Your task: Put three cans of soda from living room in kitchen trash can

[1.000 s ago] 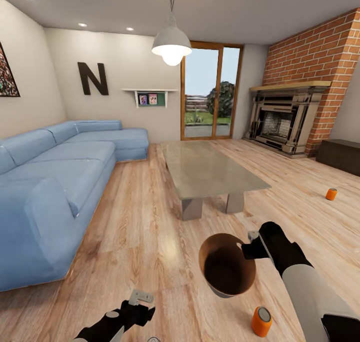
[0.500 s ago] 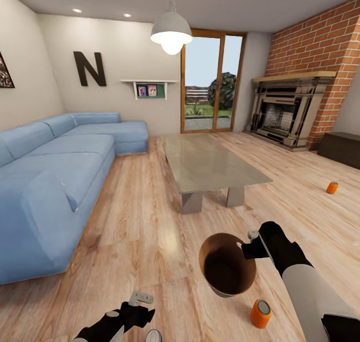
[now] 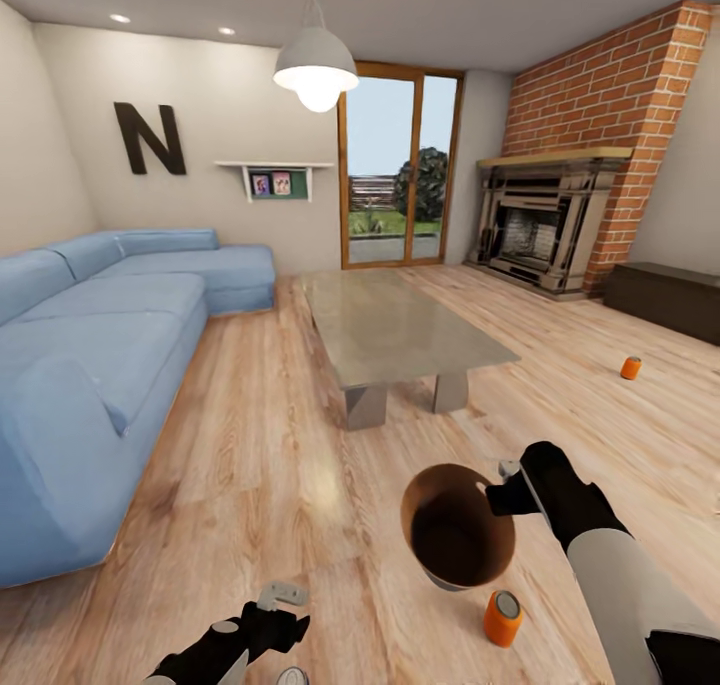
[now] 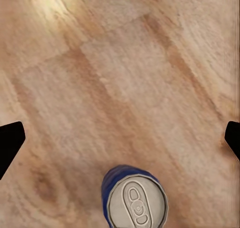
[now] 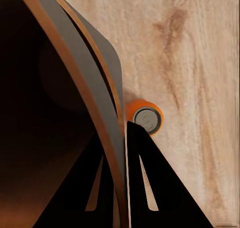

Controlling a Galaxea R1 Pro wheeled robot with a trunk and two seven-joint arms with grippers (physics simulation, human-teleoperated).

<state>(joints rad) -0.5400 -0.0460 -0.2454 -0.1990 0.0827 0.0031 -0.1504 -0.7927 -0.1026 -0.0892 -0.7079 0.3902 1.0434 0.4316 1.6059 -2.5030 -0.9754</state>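
The tash can [image 3: 458,537], a round brown bin with a dark inside, hangs tilted just above the living room floor. My right gripper [image 3: 497,492] is shut on its rim, one finger on each side of the wall [image 5: 111,138]. One orange can of soda [image 3: 502,617] stands on the planks just beside the bin, also seen past the rim [image 5: 145,117]. A second orange can [image 3: 630,367] stands far off at the right. My left gripper [image 3: 284,613] is open low over the floor, and a can with a blue side and grey top [image 4: 134,200] stands below it, apart from the fingers.
A blue sofa [image 3: 90,365] runs along the left. A glass table [image 3: 400,330] stands ahead in the middle. The brick fireplace [image 3: 535,230] and a dark low bench [image 3: 665,300] are at the far right. Wood floor lies open between sofa and table.
The whole view has swung to the right and drawn a little closer to the room. Both arms and the held bin keep their pose.
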